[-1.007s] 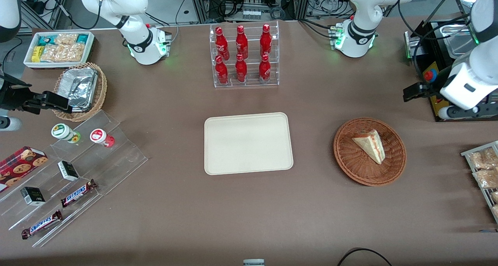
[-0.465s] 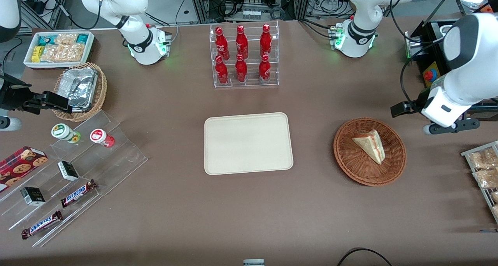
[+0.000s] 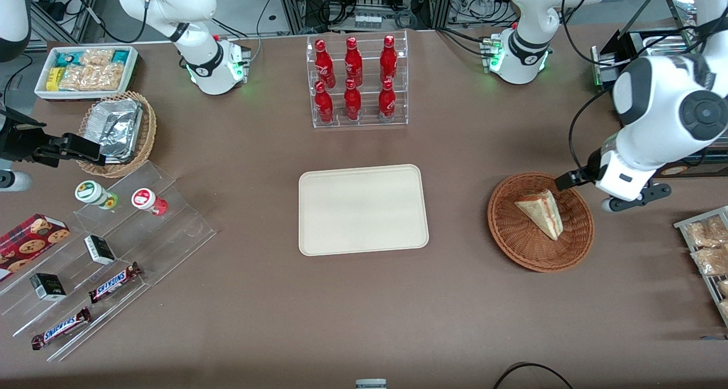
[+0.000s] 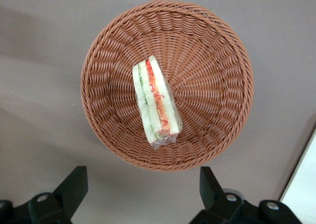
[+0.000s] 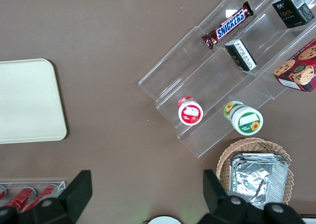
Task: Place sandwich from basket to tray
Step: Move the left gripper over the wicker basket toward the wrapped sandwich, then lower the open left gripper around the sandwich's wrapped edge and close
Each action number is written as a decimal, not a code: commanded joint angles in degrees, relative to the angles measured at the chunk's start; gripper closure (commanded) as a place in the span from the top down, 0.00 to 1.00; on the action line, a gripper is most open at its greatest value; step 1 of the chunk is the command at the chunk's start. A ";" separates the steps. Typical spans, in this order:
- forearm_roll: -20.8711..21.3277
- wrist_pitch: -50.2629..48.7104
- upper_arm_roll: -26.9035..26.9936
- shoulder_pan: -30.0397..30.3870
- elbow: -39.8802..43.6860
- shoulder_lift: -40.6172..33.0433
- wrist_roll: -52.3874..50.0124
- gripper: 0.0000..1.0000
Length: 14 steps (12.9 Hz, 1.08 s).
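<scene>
Left wrist view shows our gripper hovering above the basket, fingers spread wide and empty, while the sandwich lies inside, well apart from the tray.

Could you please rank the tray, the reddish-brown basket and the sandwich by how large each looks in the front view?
1. The tray, clearly the largest.
2. The basket, round and somewhat smaller.
3. The sandwich, a small wedge lying in the basket.

All sit at table level, so the order is safe. The gripper hovers open over the basket's rim, holding nothing.
</scene>
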 commanded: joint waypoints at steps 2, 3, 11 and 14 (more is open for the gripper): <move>0.13 3.51 0.36 -0.90 -1.40 1.55 -10.09 1.00; 0.04 4.47 0.36 -0.90 -1.66 2.08 -13.09 1.00; 0.04 13.43 0.27 -0.99 -6.31 4.37 -20.42 1.00; -0.05 15.29 0.27 -0.99 -7.20 5.42 -20.42 1.00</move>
